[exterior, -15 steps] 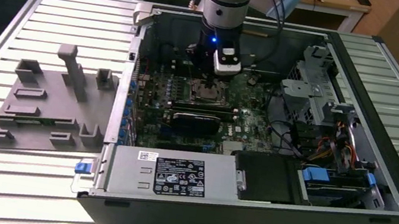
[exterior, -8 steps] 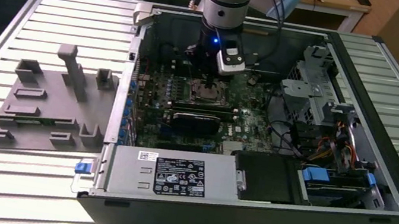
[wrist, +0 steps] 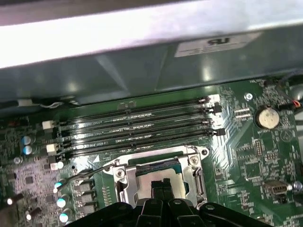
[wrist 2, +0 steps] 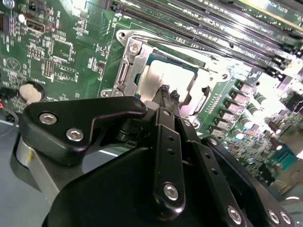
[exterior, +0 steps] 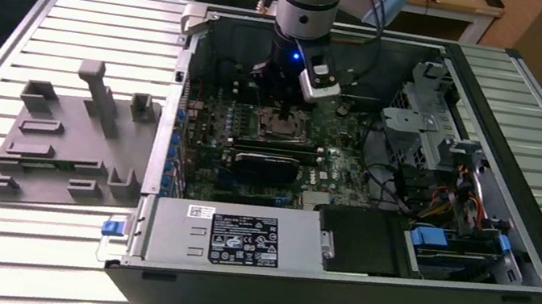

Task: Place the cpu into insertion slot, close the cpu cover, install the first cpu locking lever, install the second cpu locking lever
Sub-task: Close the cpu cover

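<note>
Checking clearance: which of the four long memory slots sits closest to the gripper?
The slot bordering the cpu cover, right by the gripper; the other three lie beyond it, toward the case wall.

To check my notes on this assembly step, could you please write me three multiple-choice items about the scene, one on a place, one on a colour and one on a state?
1. Where is the end effector?
A. Over the grey fixture beside the case
B. Just above the cpu on the motherboard
C. Over the power supply

2. What colour is the motherboard?
A. Green
B. Blue
C. Red

3. How does the cpu cover stand?
A. Raised upright
B. Taken off and laid aside
C. Lying flat around the cpu

Answers:
1 B: in both wrist views the end effector's tip sits just over the chip's pale face.
2 A: the board is green in both wrist views.
3 C: the silver frame lies flat, with the cpu showing through its window.
</note>
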Robot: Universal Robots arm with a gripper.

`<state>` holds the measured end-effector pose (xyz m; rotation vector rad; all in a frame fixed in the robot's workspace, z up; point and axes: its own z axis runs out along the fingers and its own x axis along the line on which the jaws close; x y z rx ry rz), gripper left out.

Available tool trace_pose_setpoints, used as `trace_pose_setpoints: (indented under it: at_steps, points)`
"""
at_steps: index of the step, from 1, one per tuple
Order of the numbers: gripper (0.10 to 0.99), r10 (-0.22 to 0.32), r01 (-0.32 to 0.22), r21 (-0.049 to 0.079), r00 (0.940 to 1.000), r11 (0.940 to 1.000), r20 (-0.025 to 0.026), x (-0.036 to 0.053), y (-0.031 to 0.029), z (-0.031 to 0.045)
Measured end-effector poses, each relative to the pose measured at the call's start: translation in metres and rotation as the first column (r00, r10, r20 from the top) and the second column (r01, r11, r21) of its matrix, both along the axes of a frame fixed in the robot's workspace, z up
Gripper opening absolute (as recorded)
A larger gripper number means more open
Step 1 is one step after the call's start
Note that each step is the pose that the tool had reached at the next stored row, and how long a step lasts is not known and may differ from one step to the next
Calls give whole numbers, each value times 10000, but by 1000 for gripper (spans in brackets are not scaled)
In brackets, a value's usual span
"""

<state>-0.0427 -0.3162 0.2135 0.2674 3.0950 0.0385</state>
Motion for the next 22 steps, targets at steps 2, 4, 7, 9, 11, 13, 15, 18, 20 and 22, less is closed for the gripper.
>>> trace_pose_setpoints:
  at_steps: [2, 4, 7, 9, 11, 13, 15, 18, 20, 22]
  points:
    - [102, 31, -31, 1, 10000, 10000, 0, 0, 0, 0]
    - [102, 32, -32, 0, 10000, 10000, 0, 0, 0, 0]
    - [102, 31, -31, 2, 10000, 10000, 1, 0, -3, -2]
    - [102, 26, -26, -1, 10000, 10000, 0, 0, -14, -4]
    - [102, 22, -22, 0, 10000, 10000, 2, 0, -31, -7]
    - [102, 19, -19, 1, 10000, 10000, 3, 0, -48, -10]
    - [102, 19, -19, 1, 10000, 10000, 4, 0, -62, -12]
    - [102, 19, -19, 0, 10000, 10000, 7, 0, -83, -15]
    - [102, 18, -18, 0, 10000, 10000, 14, -2, -98, -18]
    - [102, 17, -17, 1, 10000, 10000, 26, -9, -114, -23]
